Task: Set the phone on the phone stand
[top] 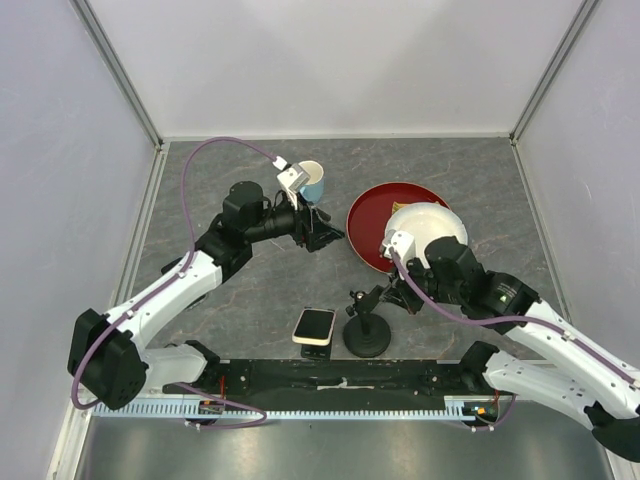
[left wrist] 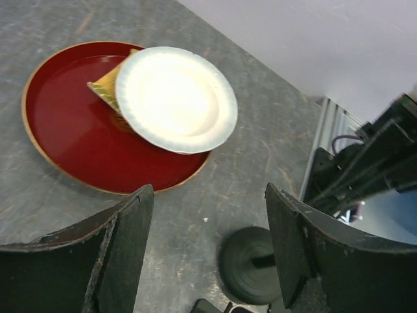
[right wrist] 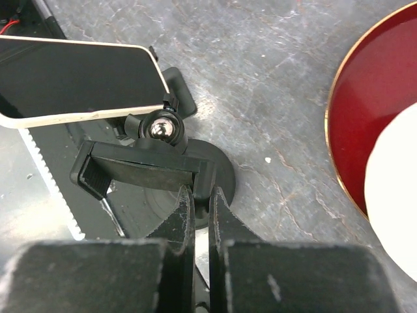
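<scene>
**Top view:** The phone [top: 314, 326] sits propped on the small black phone stand [top: 313, 350] at the near edge of the grey desk [top: 250, 290]. It is just left of the round-based pole stand [top: 367, 338]. The left hand [top: 327, 238] hovers over mid-desk with its fingers apart, well away from the phone. A blue-and-white cup [top: 313, 183] stands just behind it. The right hand [top: 384, 296] reaches in beside the clamp [top: 362, 298] atop the pole stand. Farther back lies a red plate [top: 365, 230] with a white plate [top: 435, 222] resting on it.

**Left wrist:** The left hand's two dark fingers [left wrist: 127, 254] stand wide apart, with desk and most of the pole stand's round base between them. Beyond them the white plate overlaps the right side of the red plate, and a yellow-green pad [left wrist: 107, 85] is tucked under its edge. The pole stand's round base shows low in the frame.

**Right wrist:** The right hand's fingers [right wrist: 182, 215] are pressed together with nothing seen between them. Their tips are right at the clamp's lower edge, though whether they touch it cannot be told. A shiny ball joint [right wrist: 159, 127] sits just above the clamp. At upper left the phone, dark screen up in a cream case, lies tilted, with the phone stand's black foot showing at its right end.
</scene>
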You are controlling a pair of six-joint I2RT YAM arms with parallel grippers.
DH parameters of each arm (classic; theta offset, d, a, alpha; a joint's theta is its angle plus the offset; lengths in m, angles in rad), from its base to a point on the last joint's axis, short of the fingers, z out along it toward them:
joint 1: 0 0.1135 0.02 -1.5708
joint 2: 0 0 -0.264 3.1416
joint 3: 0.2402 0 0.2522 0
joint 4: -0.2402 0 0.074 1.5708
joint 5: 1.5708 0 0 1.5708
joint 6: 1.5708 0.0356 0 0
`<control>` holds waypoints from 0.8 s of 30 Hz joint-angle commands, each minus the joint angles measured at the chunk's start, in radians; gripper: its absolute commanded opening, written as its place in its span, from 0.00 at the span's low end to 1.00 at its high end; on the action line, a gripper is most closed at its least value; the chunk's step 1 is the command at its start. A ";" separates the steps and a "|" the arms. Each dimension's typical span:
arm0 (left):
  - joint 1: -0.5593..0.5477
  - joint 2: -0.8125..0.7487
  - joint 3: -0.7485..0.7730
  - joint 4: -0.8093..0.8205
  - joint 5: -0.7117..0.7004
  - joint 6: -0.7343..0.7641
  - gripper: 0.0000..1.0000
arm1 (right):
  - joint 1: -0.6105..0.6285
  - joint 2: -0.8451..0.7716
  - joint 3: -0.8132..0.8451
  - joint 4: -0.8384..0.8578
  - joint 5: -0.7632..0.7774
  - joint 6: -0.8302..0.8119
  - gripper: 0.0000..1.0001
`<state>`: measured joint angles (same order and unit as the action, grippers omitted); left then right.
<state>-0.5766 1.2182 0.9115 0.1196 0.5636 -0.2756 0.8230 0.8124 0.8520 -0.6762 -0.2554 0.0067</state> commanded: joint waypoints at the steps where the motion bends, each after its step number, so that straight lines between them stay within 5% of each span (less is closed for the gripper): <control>1: -0.029 0.009 0.049 0.057 0.140 -0.016 0.75 | 0.004 -0.059 0.042 0.095 0.140 0.022 0.00; 9: -0.086 -0.008 0.050 0.026 0.104 0.050 0.73 | 0.004 -0.065 0.002 0.259 0.429 0.214 0.00; 24: -0.091 -0.313 -0.118 0.104 -0.551 0.116 0.75 | 0.027 0.234 0.151 0.576 0.557 0.199 0.00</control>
<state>-0.6678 0.9657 0.8265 0.1589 0.2485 -0.2062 0.8291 0.9920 0.8730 -0.3748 0.2321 0.1905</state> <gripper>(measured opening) 0.744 0.043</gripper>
